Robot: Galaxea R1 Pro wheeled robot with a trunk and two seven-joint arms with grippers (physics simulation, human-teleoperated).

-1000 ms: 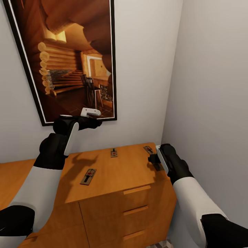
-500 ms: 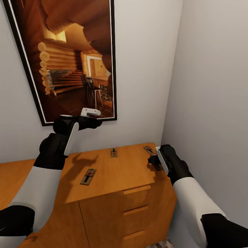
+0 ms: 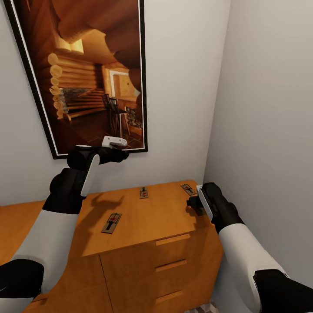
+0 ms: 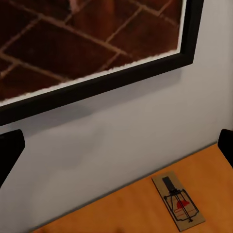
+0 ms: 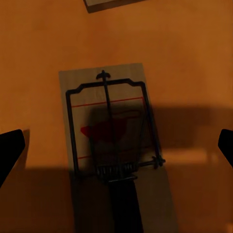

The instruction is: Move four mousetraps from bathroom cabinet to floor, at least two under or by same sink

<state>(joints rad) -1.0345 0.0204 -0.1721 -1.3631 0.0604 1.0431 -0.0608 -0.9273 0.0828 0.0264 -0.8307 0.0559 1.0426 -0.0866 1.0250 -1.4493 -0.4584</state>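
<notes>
Mousetraps (image 3: 111,222) lie on the wooden counter (image 3: 167,217) at lower centre, one directly under the right hand (image 5: 116,145), whose fingers are spread apart; the left hand (image 3: 114,142), also spread, hovers by the picture. A shallow pinch could slide the flat trap off the counter's edge

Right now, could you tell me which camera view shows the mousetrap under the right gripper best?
The right wrist view: that mousetrap lies close below the open fingers, its wire bar and red mark plain. In the head view the right gripper covers that spot. The left wrist view shows a different trap.
</notes>
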